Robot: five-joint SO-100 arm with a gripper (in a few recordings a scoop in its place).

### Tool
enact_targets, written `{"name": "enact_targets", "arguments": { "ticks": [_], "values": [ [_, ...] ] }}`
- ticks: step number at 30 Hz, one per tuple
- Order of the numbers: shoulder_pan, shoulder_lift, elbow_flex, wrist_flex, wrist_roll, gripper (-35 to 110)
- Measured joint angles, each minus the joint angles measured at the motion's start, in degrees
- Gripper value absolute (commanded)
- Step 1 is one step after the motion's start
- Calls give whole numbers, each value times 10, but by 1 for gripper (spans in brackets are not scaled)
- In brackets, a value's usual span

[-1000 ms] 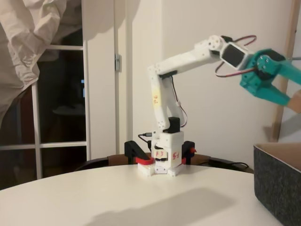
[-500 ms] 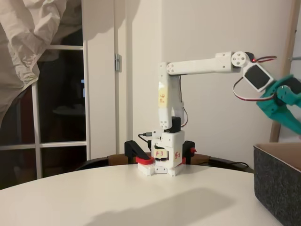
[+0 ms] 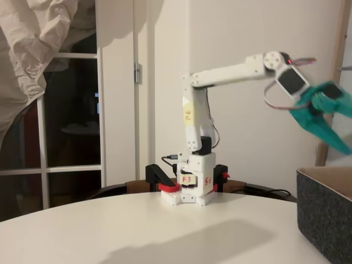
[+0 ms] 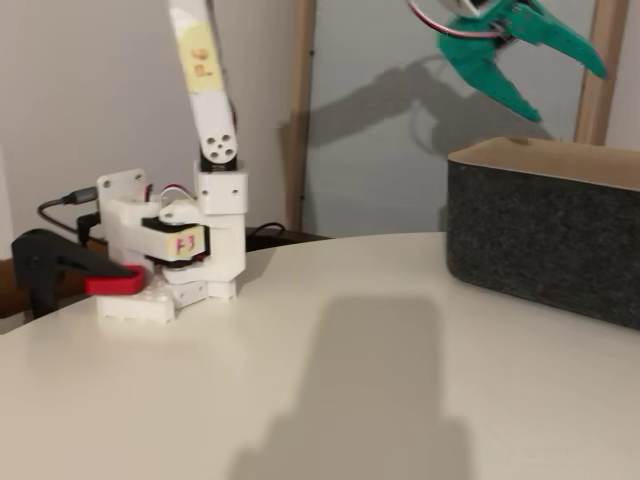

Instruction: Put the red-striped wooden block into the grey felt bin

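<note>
Change: the end effector (image 4: 550,65) is lower above the grey felt bin (image 4: 545,235) than before
End effector: jaws are spread, nothing is seen between them
Block: hidden, presumably dropped into the bin at the counter's right edge
Writing: "F-3" is read on the arm base (image 3: 187,180)

Claw (image 4: 560,80) now lower above the grey felt bin (image 4: 545,235), jaws spread.
</note>
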Motion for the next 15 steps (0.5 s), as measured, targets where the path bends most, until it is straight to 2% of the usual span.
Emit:
{"name": "enact_targets", "arguments": {
  "ticks": [8, 12, 15],
  "values": [
    [9, 201, 118, 19, 16, 22],
    [69, 308, 192, 20, 60, 15],
    [149, 377, 243, 33, 101, 16]
  ]
}}
